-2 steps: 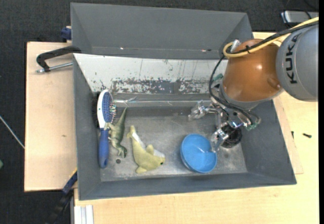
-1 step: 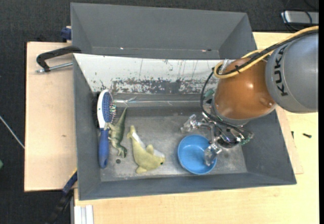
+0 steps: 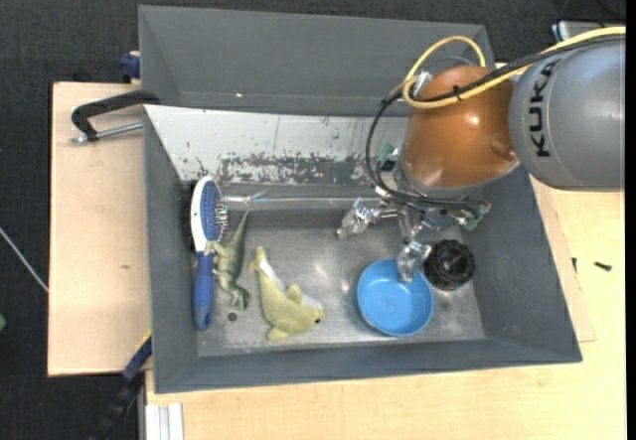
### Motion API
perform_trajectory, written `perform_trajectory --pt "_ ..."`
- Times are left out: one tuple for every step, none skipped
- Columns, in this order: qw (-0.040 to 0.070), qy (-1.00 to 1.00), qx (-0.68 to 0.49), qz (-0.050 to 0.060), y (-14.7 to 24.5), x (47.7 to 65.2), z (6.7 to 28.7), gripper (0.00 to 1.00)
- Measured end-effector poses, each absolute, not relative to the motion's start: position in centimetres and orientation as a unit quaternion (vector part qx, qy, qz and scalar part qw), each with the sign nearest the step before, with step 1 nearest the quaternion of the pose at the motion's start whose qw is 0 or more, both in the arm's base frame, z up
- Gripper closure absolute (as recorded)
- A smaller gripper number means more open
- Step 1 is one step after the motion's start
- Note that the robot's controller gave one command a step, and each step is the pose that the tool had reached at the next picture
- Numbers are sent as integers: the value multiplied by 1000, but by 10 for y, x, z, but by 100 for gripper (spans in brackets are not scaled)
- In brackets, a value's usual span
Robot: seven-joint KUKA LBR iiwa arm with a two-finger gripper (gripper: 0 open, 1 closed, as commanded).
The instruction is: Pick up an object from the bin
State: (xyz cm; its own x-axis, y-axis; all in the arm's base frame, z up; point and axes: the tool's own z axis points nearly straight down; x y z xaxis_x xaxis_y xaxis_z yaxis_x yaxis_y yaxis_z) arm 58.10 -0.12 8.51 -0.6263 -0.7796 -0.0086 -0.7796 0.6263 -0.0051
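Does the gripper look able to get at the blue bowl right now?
Probably yes: the gripper hangs over the rim of the blue bowl, with nothing lying in it. The black round thing beside it might crowd it.

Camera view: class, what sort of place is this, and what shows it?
Probably a robotics lab's grasping test station: a KUKA arm has its gripper down in a grey metal bin of unrelated small things, such as a blue bowl, a yellow plush toy and a blue brush.
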Motion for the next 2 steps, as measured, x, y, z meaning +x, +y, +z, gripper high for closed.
perform_trajectory --pt "3 902 -432 1 -1 580 85 100" --pt "8 909 -418 -3 -11 593 204 100"
